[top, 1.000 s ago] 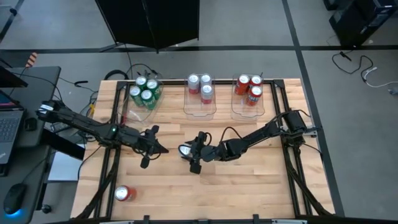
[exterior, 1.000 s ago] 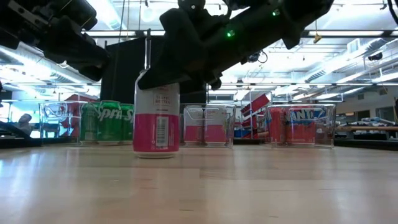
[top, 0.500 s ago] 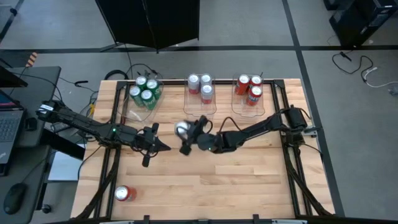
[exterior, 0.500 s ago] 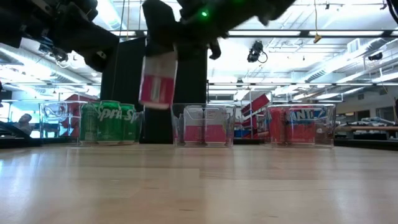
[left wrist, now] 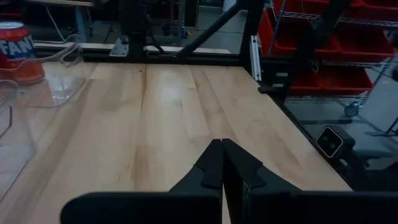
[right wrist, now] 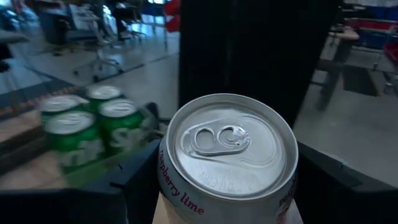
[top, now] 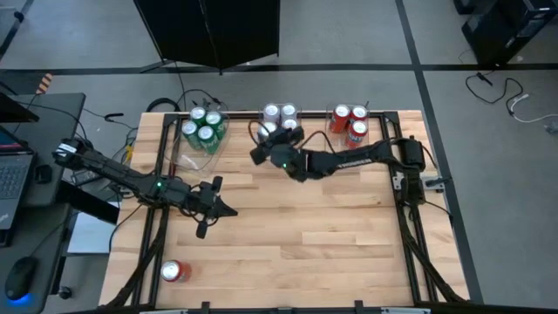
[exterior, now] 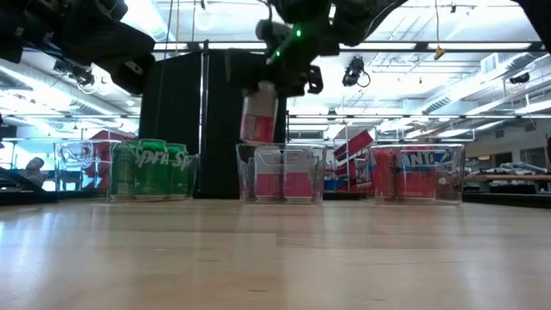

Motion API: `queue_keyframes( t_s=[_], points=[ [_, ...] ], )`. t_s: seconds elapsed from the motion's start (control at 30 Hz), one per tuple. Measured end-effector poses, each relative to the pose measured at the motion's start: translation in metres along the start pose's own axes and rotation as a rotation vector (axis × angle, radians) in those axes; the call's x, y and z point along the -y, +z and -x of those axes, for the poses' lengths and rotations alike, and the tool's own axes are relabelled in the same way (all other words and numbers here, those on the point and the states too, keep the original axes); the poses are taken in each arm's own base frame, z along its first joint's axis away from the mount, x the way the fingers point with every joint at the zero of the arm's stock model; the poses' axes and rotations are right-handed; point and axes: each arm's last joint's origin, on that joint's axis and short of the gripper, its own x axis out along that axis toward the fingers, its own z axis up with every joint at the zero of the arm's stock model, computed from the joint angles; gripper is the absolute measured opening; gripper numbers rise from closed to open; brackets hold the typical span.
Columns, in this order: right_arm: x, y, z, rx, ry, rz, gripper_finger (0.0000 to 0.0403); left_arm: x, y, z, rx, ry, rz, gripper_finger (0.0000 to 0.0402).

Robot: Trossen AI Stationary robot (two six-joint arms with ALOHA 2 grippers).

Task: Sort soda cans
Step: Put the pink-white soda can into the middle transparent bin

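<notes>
"Raspberry lime" on right fingers' (right wrist: 217, 205) can (right wrist: 227, 163)

Can carried from the table centre to the middle bin.
We see that the right gripper (top: 267, 145) has lifted the silver-white can (exterior: 258, 116) off the wood, where it stood a second ago, and swung it back across the table; it now hangs above the middle bin (exterior: 281, 173), the arm stretched further from its base.

- High view: straight down over table (top: 288, 253).
- Low view: tabletop level, facing bins (exterior: 281, 172), shared with high.
- Wrist views: close, looking past own fingers.
</notes>
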Motion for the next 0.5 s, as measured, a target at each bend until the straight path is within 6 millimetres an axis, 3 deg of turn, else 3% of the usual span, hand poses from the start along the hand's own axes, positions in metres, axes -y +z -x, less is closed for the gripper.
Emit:
queue_keyframes(
  t_s=[0.17,0.5],
  points=[
    [0.013,-0.006,-0.025,-0.032,-0.008,-0.004,0.0281,0.003,0.000,0.000,0.002,-0.011,-0.028,0.0003],
    [0.029,-0.047,-0.071,-0.097,-0.066,0.004,0.0281,0.003,-0.002,-0.003,-0.007,-0.002,-0.047,0.0003]
  ],
)
